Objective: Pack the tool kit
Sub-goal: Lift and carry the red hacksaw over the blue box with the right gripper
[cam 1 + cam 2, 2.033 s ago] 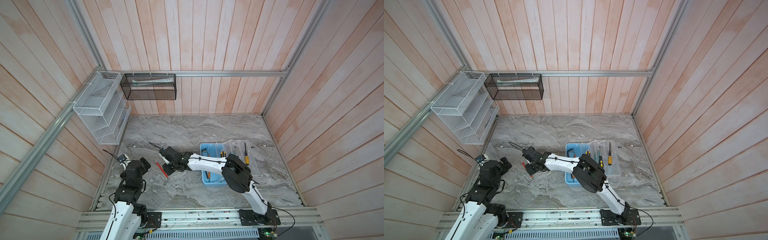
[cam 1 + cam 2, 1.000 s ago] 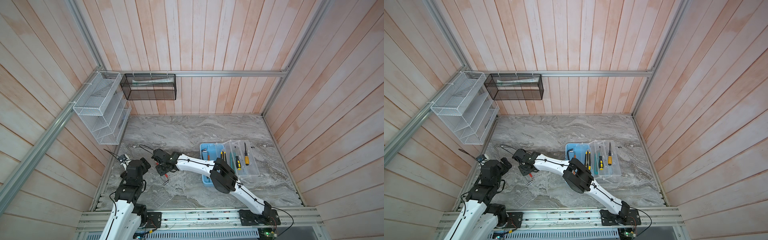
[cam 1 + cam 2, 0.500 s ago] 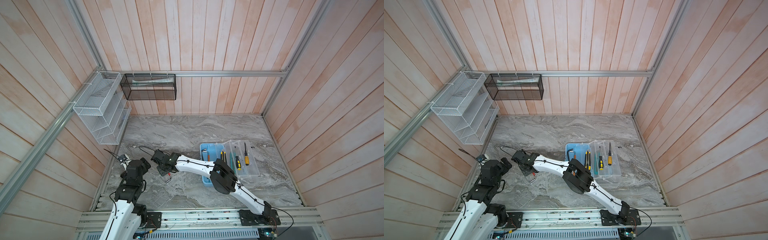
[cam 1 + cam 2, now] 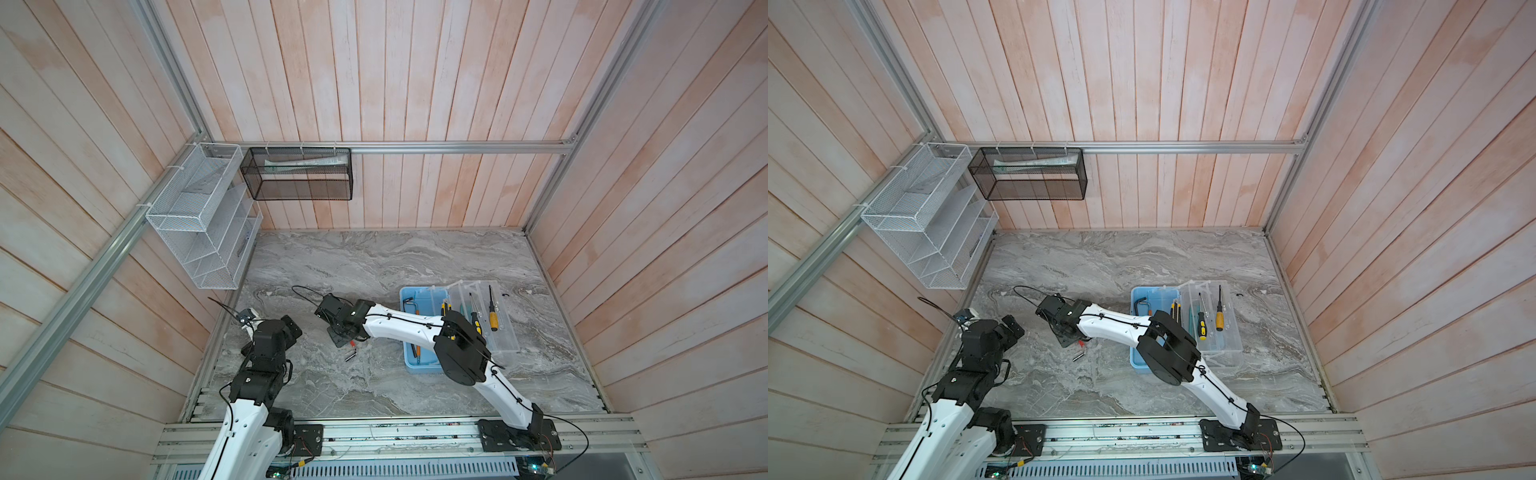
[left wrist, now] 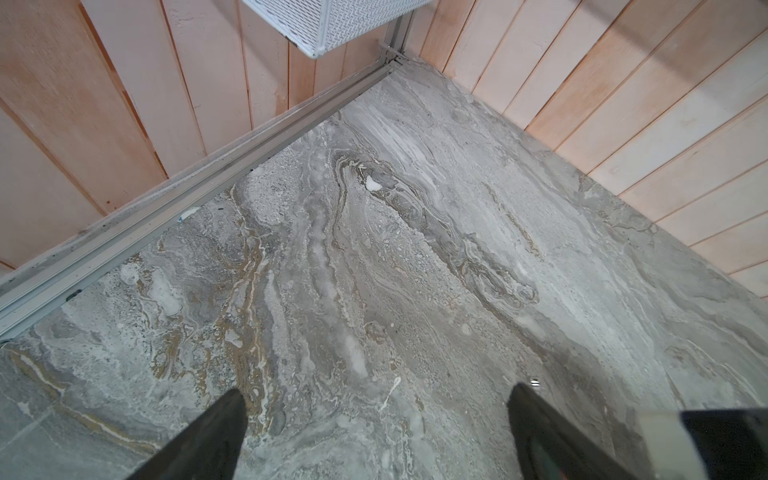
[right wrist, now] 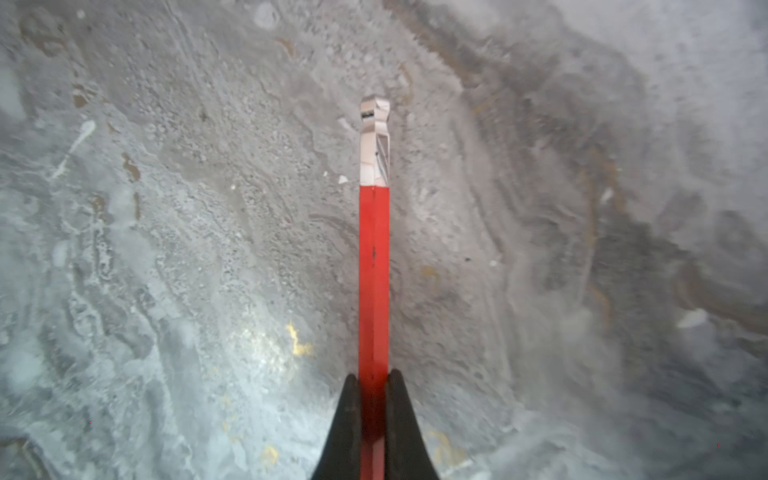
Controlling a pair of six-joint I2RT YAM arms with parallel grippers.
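Note:
The tool kit's light-blue base (image 4: 415, 300) (image 4: 1141, 300) lies open at the right in both top views. Its see-through lid (image 4: 505, 338) (image 4: 1227, 345) is folded out beside it and holds yellow-black screwdrivers (image 4: 493, 321) (image 4: 1219, 321). My right gripper (image 4: 345, 337) (image 4: 1073, 338) reaches left across the marble and is shut on a red hex key. The hex key's metal tip points away from the jaws in the right wrist view. My left gripper (image 5: 376, 395) (image 4: 291, 328) stands open over bare marble near the left wall, holding nothing.
The held hex key's bent metal end shows just in front of my right gripper. A white wire-mesh rack (image 4: 199, 220) hangs on the left wall and a black mesh basket (image 4: 299, 174) on the back wall. My right arm's elbow (image 4: 459, 349) hangs over the case.
My right gripper's jaws have come down and closed on the red hex key. My left arm has not moved.

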